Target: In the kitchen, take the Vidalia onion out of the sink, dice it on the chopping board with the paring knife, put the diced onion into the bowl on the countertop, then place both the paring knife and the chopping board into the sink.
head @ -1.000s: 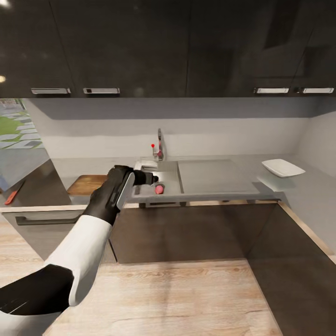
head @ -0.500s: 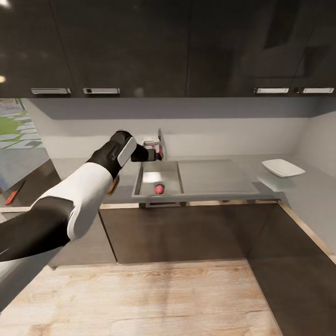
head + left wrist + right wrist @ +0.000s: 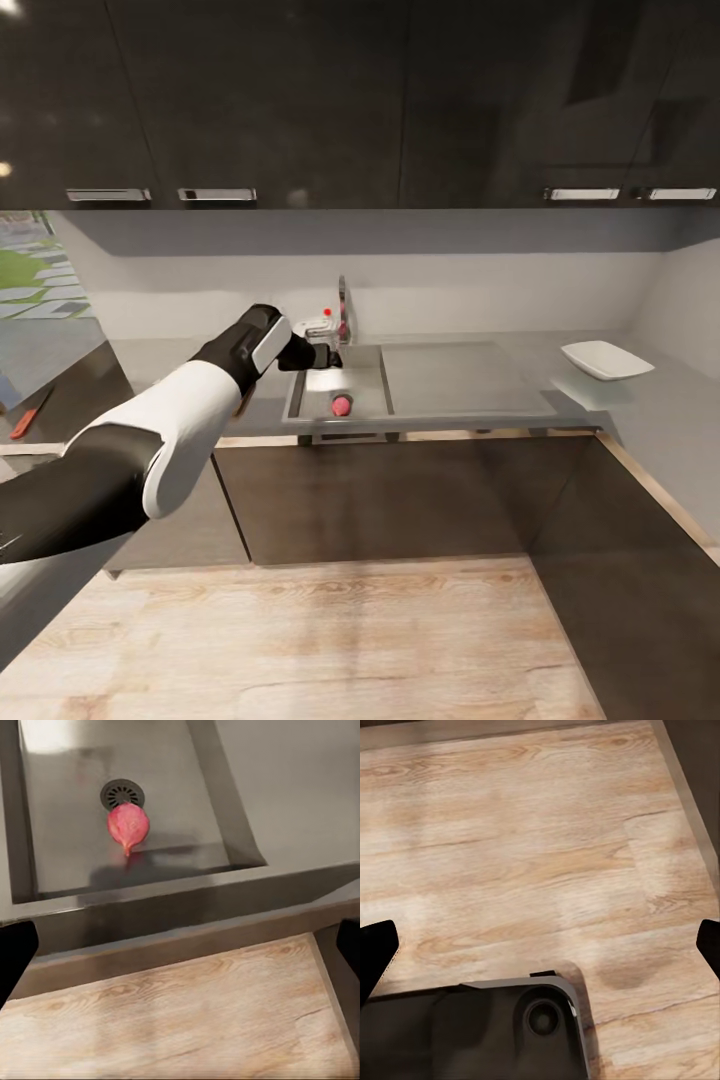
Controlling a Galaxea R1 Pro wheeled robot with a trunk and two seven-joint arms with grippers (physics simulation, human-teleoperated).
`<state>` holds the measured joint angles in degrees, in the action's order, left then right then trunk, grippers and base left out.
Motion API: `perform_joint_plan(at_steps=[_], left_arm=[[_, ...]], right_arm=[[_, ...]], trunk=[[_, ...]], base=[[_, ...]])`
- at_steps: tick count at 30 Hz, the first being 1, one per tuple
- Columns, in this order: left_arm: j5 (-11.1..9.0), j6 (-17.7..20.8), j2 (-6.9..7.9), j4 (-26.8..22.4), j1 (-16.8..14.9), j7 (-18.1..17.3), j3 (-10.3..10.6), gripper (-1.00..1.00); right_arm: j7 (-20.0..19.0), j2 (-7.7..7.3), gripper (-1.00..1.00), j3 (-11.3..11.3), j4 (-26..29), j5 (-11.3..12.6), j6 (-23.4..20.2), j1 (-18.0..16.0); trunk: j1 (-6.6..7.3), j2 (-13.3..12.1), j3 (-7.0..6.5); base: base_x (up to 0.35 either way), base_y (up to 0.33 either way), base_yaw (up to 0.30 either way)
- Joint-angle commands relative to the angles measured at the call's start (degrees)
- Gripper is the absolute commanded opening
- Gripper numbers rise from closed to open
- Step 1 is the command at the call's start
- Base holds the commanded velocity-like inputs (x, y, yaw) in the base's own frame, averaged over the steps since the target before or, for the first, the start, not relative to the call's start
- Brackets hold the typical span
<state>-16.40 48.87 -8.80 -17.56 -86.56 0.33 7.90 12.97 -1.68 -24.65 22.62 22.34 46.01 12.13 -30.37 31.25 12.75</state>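
Nearest, the right gripper (image 3: 540, 945) points at the wood floor (image 3: 547, 832), its fingers spread wide and empty, parked out of the way. Further on, the left gripper (image 3: 322, 352) hangs over the sink (image 3: 300, 385), fingers spread wide with nothing held, presumably lined up to drop onto the onion (image 3: 127, 826), which lies beside the drain (image 3: 121, 793). Off at two o'clock the bowl (image 3: 606, 360) waits on the table (image 3: 470, 375); at nine o'clock lies the paring knife (image 3: 30, 412).
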Motion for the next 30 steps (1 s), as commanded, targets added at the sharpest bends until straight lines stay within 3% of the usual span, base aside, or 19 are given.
perform_joint_plan(at_steps=[1,10,23,30], left_arm=[[-0.28,0.18,0.03,-0.04,0.13,0.05,0.42,1.00],[-0.14,0.30,0.07,-0.08,0.77,0.18,0.51,1.00],[-0.12,0.27,0.15,0.23,1.05,0.11,0.58,1.00],[0.10,0.15,0.43,0.26,3.81,0.11,0.62,1.00]], right_arm=[[0.32,-0.07,1.00,-0.48,0.14,0.21,0.05,0.00],[-0.20,-0.16,1.00,-0.48,-0.09,0.22,0.07,0.02],[-0.22,-0.08,1.00,-0.48,-0.12,0.24,0.13,0.01],[-0.18,-0.10,1.00,-0.48,-0.12,0.24,0.04,0.02]], trunk=[[-0.03,0.09,0.08],[-0.03,0.09,0.08],[-0.03,0.09,0.08],[-0.03,0.09,0.17]], base=[[0.044,0.000,0.000],[0.188,-0.025,0.000],[0.277,-0.170,0.000],[0.240,-0.174,0.000]])
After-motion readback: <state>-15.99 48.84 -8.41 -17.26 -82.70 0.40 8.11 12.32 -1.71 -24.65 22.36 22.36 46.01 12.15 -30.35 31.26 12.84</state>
